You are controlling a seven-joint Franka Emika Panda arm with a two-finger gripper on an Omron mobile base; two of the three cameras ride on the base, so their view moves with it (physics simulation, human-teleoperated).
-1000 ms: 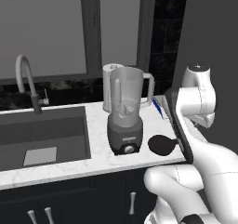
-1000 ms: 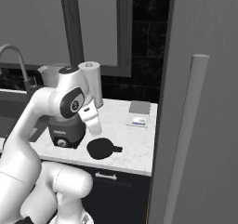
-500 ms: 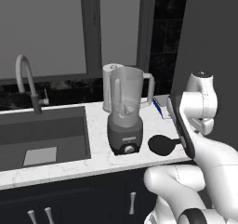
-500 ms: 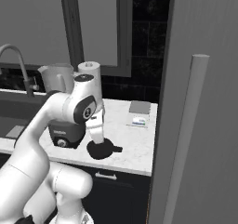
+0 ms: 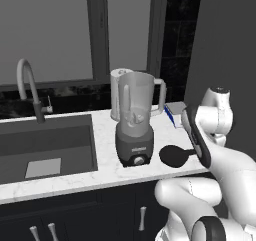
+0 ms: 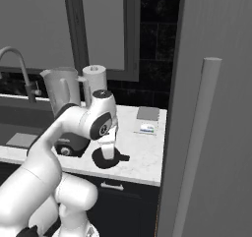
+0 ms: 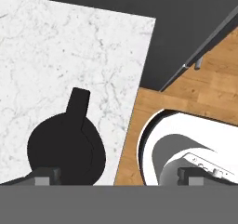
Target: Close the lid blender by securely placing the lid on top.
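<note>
The blender (image 5: 135,122), a translucent grey jar with a side handle on a dark base with a front knob, stands lidless on the marble counter beside the sink. The lid (image 5: 174,155), a flat black disc with a short tab, lies on the counter to its right, near the front edge. My gripper (image 6: 108,155) points down well above the lid (image 6: 119,159) and off to its side, toward the counter edge. In the hand view the gripper (image 7: 117,176) is open: one fingertip (image 7: 44,175) is over the lid (image 7: 65,153), the other is past the counter edge.
A white cylinder (image 6: 94,78) stands behind the blender. The sink (image 5: 45,150) and faucet (image 5: 27,85) are to the left. A grey square (image 6: 147,113) and a small blue-white item (image 6: 146,128) lie at the back right. A tall dark panel (image 6: 211,108) bounds the counter's right end.
The arm has swung round and the hand has come lower, still well above the lid and off to its side. Blender and lid have not moved.
</note>
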